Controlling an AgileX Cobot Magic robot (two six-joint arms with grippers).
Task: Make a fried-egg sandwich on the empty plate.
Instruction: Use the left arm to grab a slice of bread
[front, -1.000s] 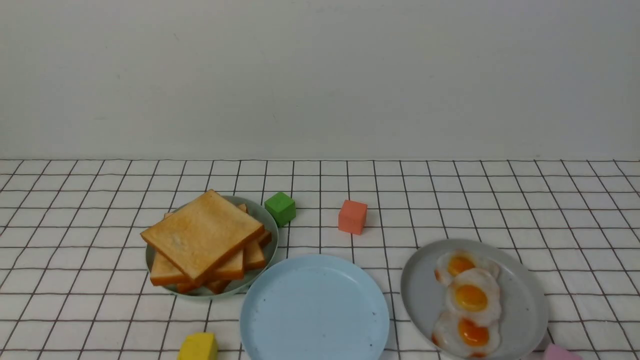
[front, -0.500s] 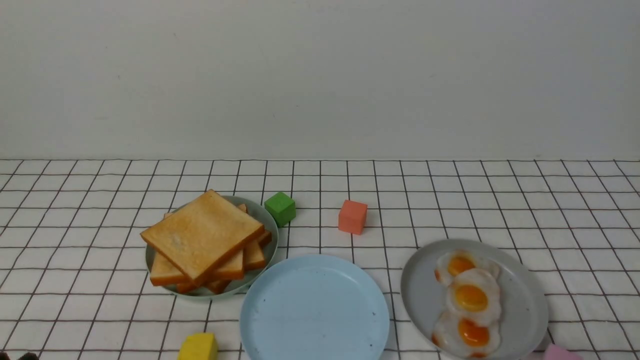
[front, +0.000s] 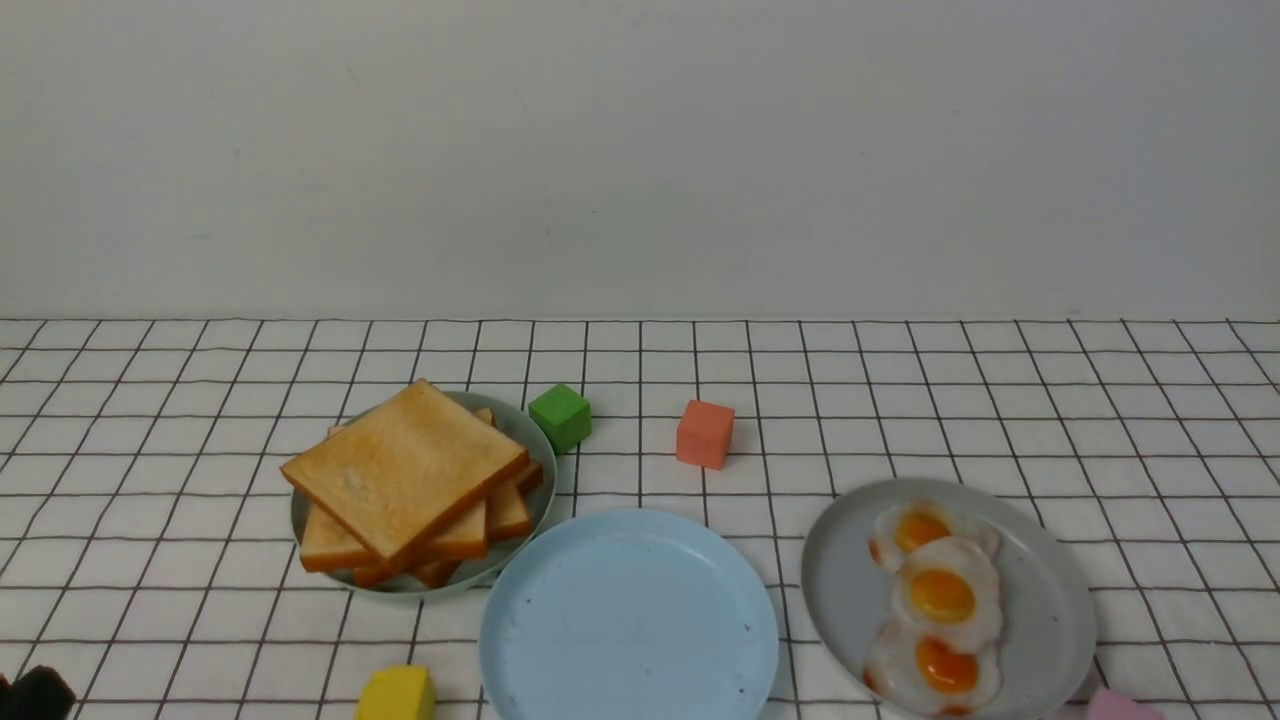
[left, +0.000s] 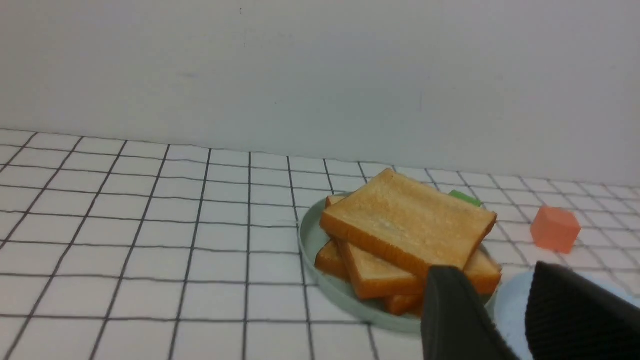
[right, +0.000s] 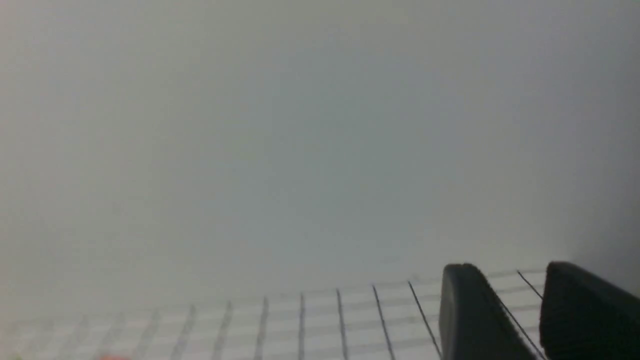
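The light blue plate (front: 628, 620) lies bare at the near middle of the checked cloth (front: 150, 420). From it, the toast stack (front: 405, 470) on a green plate (front: 522, 428) is at ten o'clock and three fried eggs (front: 940, 595) on a grey plate (front: 1045, 610) are at three o'clock. The left claw (left: 495, 270) hangs near the toast, at about eight o'clock from it, fingers apart and holding nothing, and the right claw (right: 510, 267) faces the wall (right: 300, 125), likewise apart and holding nothing.
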